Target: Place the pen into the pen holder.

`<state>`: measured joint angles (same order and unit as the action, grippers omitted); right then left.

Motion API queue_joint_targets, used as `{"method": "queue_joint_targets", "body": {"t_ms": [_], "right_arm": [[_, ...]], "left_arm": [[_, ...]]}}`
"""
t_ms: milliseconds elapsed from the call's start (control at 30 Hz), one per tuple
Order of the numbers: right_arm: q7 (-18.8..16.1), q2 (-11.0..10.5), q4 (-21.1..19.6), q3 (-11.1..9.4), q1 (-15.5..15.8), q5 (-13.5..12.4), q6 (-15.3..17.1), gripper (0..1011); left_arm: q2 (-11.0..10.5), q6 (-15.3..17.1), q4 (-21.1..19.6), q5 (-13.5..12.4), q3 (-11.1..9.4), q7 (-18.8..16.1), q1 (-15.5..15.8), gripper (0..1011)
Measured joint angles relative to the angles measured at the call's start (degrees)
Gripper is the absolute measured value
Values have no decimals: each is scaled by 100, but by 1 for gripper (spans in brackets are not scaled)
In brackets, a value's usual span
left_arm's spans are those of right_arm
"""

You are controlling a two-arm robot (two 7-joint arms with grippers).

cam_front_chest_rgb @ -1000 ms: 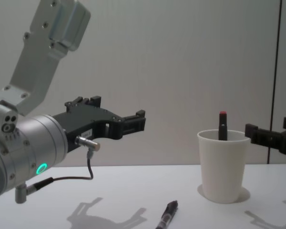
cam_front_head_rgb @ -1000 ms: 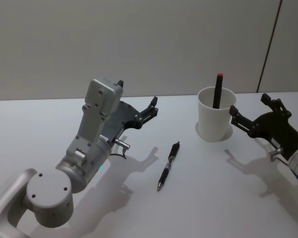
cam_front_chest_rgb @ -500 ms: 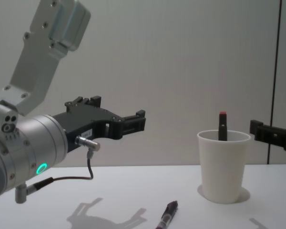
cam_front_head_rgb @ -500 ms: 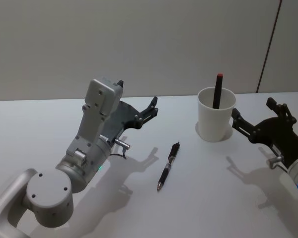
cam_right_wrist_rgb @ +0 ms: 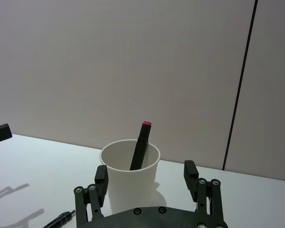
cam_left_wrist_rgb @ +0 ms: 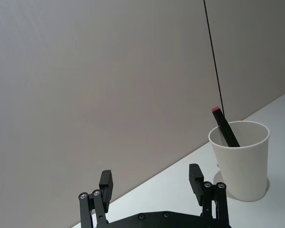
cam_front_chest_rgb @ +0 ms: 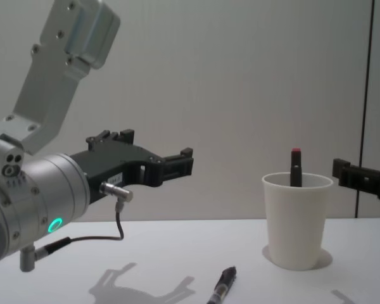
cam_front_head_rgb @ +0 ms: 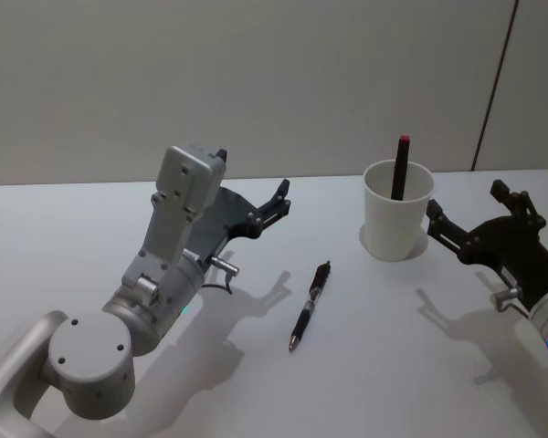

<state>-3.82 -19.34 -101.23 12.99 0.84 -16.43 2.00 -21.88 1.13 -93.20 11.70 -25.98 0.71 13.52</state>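
Observation:
A black pen (cam_front_head_rgb: 310, 306) with a black grip lies flat on the white table, between the two arms; the chest view shows it low down (cam_front_chest_rgb: 223, 286). The pen holder (cam_front_head_rgb: 397, 224) is a white paper cup standing upright to the pen's far right, also seen from the chest (cam_front_chest_rgb: 296, 221). A black marker with a red cap (cam_front_head_rgb: 400, 169) leans inside it. My left gripper (cam_front_head_rgb: 253, 173) hovers open and empty above the table, left of the pen. My right gripper (cam_front_head_rgb: 466, 199) is open and empty just right of the cup, not touching it (cam_right_wrist_rgb: 146, 171).
The white table (cam_front_head_rgb: 393, 365) runs back to a plain grey wall. My left arm's silver elbow and wrist housing (cam_front_head_rgb: 178, 228) rises tall at the left. Bare table lies around the pen and in front of the cup.
My right gripper has drawn back a little from the cup toward the right, then held still. The left arm, the pen and the cup have not moved.

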Motion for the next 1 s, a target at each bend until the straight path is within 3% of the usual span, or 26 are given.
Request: {"method": "queue_joint_targets", "body": {"t_ms": [200,733,1000], "right_arm": [[0,1,0,-3,0,0,-1,1002],[-1,1,0,-6,0,-4,-5,1001],[-1,1,1,-6,0,-4,-5,1001]], "left_arm": [[3,194,-49,131,10,50,-17,1001],[16,1137,-202,689,-26,313,-174,1001],[61,1295,-124,851,-143,397,-323,1001]]}}
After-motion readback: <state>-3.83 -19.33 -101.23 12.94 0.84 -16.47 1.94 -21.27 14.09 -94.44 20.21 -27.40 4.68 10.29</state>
